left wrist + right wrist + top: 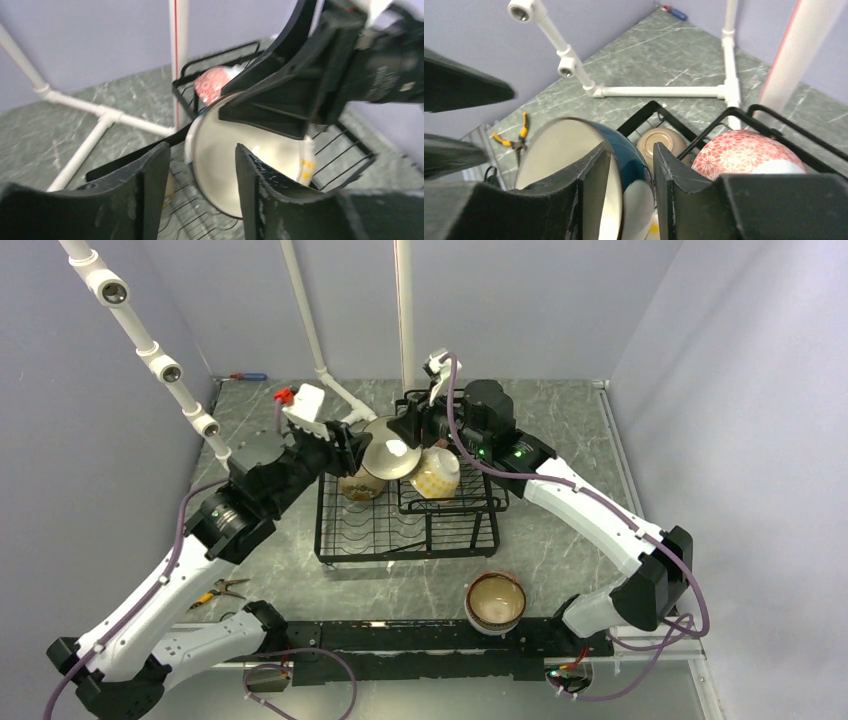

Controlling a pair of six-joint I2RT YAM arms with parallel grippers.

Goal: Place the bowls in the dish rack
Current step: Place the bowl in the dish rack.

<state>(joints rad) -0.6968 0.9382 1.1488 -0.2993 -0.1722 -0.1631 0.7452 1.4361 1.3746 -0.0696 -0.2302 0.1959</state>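
While the right hand (630, 165) pinches the teal bowl (564, 155) above the grey marbled table (649, 65), the left hand (202, 152) stands open.

Glossy ceramic teal bowl (626, 152), matt wire rack (408, 530)

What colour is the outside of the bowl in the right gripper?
The bowl is dark teal with a white patch; clearest in the right wrist view.
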